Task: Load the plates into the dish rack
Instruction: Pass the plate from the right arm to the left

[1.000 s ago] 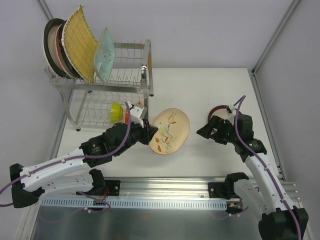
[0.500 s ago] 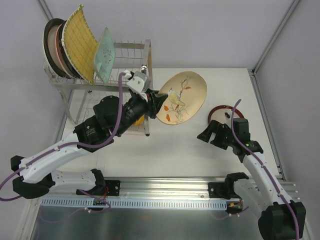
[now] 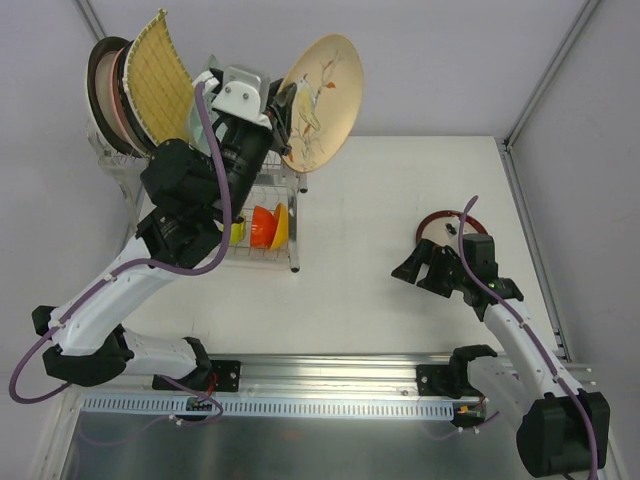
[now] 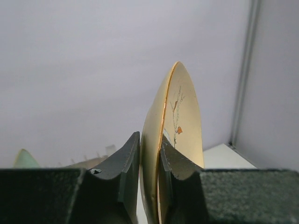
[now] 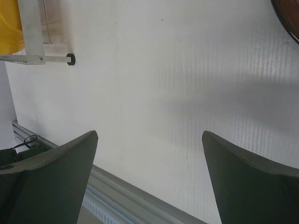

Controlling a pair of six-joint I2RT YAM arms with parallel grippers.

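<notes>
I am holding the beige floral plate (image 3: 320, 95) high in the air and on edge, over the right end of the top tier of the dish rack (image 3: 295, 250). The left jaws pinch its rim, one finger on the back and one on the painted face, as the left wrist view shows plainly. The left end of that tier is taken: the dark-rimmed plate (image 3: 98, 75), the pink-and-white plate (image 3: 119, 88) and the yellow woven square (image 3: 158, 75) stand leaning together. The pale teal dish (image 4: 23, 158) shows only as a sliver low in the wrist view, and my own arm hides it from above. I judge the free prongs lie right of it, under my wrist, but I cannot see them.

To seat the plate well, I want it parallel to the standing plates. I still have to lower it slowly and straight, so its bottom edge drops between two prongs and does not ride on top of one. The grip covers only a small patch of rim, so the plate may swing; I avoid quick wrist turns and keep clear of the teal dish. I let go only once the wires carry the plate.

The right jaws are spread wide on nothing, low over the bench (image 3: 380, 200), near the red-rimmed plate (image 3: 440, 220) lying flat at the right.
</notes>
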